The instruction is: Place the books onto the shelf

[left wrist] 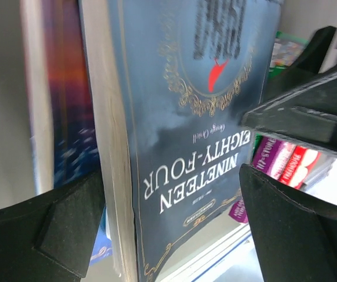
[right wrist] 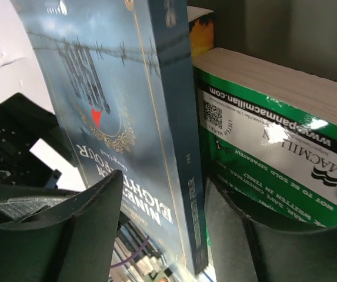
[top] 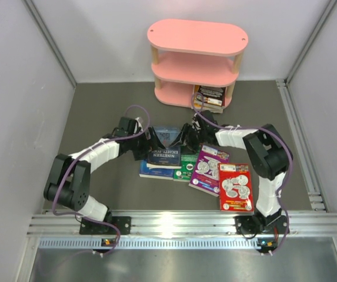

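The dark blue book (top: 163,148) is roughly flat above other books at the middle of the worktop (top: 103,111), its white-lettered front cover facing up, and both arms are in on it.

The right pincer (right wrist: 163,182) reaches in from the right side and is clamped on the book. One finger lies against the front cover and the other sits behind the spine, with no gap showing on either side.

The left pincer (left wrist: 171,182) reaches in from the left, jaws wide apart around the same book. The page edge is right by one finger. The other finger stands clear of the cover, with open space between them.

Under the raised book a light blue book (top: 155,170) lies flat. Just beside it to the right is the green book (top: 186,166), back cover up; in the right wrist view it sits close against the dark blue one. Next along, the purple book (top: 208,169) lies flat, touching the green one's right edge. The red book (top: 234,187) lies just beside that and is the one closest to the near right corner.

At the far edge, a little right of centre, the pink shelf (top: 197,36) stands upright, well apart from the pile. A few shelved books (top: 209,97) sit at the right end of its bottom board, too small to tell whether they lie flat or lean.
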{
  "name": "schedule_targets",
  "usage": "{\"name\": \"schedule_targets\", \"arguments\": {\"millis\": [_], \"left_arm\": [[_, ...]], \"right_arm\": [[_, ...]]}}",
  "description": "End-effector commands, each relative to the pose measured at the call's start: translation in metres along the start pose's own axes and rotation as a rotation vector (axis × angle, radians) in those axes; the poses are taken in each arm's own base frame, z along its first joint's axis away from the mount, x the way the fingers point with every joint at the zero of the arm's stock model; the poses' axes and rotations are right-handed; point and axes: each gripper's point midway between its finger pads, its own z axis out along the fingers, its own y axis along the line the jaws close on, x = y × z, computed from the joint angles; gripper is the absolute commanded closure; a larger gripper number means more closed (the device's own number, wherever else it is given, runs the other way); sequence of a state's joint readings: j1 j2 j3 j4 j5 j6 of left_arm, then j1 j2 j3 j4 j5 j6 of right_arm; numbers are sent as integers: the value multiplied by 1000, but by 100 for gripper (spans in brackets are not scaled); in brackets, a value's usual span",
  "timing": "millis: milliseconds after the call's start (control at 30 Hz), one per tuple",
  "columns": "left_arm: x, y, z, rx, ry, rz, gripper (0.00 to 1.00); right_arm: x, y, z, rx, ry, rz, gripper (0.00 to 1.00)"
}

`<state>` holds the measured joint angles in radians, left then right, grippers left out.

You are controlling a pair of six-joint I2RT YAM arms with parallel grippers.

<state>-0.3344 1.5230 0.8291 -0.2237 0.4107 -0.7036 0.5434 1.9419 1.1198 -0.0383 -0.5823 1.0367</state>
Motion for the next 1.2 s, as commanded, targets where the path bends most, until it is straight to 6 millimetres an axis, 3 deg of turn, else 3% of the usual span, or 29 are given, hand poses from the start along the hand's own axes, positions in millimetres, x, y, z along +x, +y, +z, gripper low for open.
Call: {"name": "schedule_targets", "arguments": {"millis": [0,100,200,300,433,500,833,900,1000,1033,1067,1167], "left_arm": [[19,11,20,15,80,3,2],[27,12,26,60,114,-31,5],[30,12,29,81,128,-62,6],[25,12,26,70,122,-61,6],[11,8,13,55,78,-37,5],[4,2,7,64,53,-28,4],[-28,-67,-22,337,-61,-56,3],[-35,-80,-28,401,-79,-81,3],[-43,-97,-39,491,-116,-134,3],[-44,-101,-42,515,-121,-150,3],[-44,-102,-44,534,-125,-169,3],[-52,-116,-59,618,-155,-221,3]], "right_arm": [[20,-19,27,34,6,-6,45],[19,-6,18,-22,-22,-9,48],[17,7,10,-63,-42,-1,61],[14,18,-3,-67,-63,-22,86],[6,40,-35,-64,-106,-96,100],[7,48,-47,-72,-106,-117,100],[5,147,-120,-395,-154,-157,100],[6,150,-127,-442,-138,-96,100],[3,169,-149,-580,-168,-101,100],[5,164,-150,-600,-152,-31,100],[4,177,-163,-691,-175,-62,100],[1,176,-173,-779,-180,33,100]]}}
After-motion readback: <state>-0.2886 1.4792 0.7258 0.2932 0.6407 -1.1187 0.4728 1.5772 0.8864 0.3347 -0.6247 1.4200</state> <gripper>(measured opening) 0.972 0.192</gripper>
